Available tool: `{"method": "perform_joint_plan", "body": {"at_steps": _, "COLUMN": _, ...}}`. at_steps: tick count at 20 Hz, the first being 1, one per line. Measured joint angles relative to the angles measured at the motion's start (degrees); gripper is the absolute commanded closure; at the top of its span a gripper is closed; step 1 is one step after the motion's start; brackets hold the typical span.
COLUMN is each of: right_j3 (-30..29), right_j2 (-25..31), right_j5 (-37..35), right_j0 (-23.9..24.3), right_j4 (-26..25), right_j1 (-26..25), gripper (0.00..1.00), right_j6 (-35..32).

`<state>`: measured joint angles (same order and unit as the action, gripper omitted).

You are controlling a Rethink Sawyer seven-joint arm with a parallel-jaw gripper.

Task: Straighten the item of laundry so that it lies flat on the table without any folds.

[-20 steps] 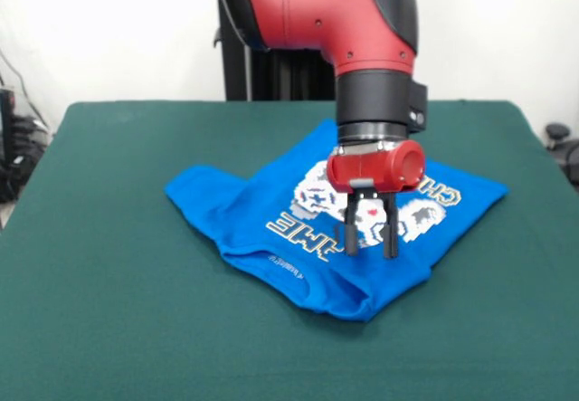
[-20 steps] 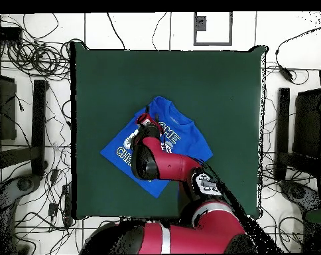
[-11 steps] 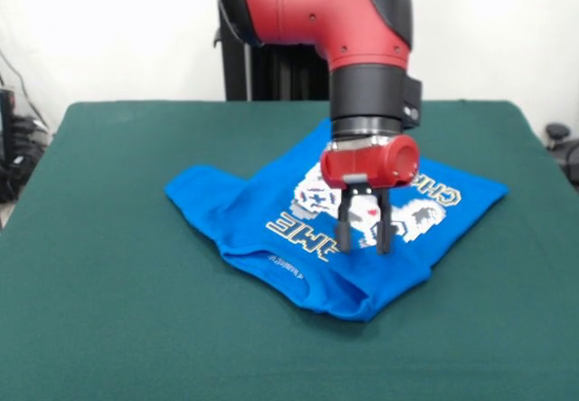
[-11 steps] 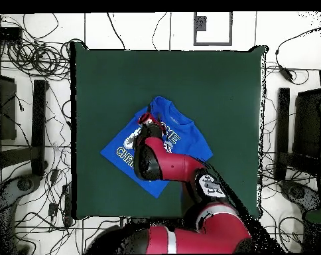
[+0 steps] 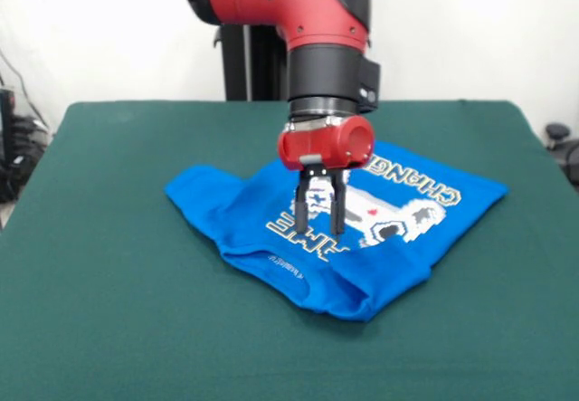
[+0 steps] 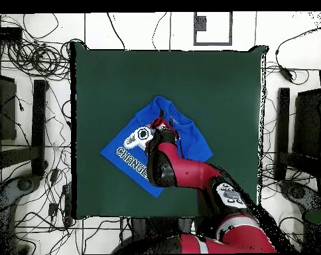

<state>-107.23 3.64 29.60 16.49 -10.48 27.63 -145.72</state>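
The item of laundry, a bright blue T-shirt (image 5: 271,256), lies crumpled on the dark green table (image 5: 109,310) with its white controller print and lettering facing up. One sleeve sticks out at the left, and the front edge is the open neckline, with a fold of cloth at its right. My gripper (image 5: 320,231) hangs just above the print near the shirt's middle, its two black fingers (image 5: 302,211) open a narrow way with nothing between them. In the overhead view the shirt (image 6: 133,156) lies askew near the table's middle, and the arm covers part of the shirt.
Bare green cloth (image 6: 209,86) surrounds the shirt on all sides. Cables (image 6: 30,56) and black stands (image 6: 38,126) lie on the floor beyond the table's edges.
My gripper has moved left across the print, from over the controller's right part toward the shirt's middle. More of the lettering now shows. The shirt has not moved.
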Motion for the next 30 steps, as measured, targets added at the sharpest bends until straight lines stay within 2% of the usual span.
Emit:
{"method": "perform_joint_plan", "body": {"at_steps": 22, "right_j3": -0.48, "right_j2": 0.02, "right_j5": 1.38, "right_j0": -1.72, "right_j4": -0.02, "right_j1": -0.85, "gripper": 0.0, "right_j6": 0.0}}
{"method": "perform_joint_plan", "body": {"at_steps": 30, "right_j3": -0.45, "right_j2": 0.02, "right_j5": 3.01, "right_j0": -1.69, "right_j4": -0.02, "right_j1": -3.83, "gripper": 0.0, "right_j6": 0.0}}
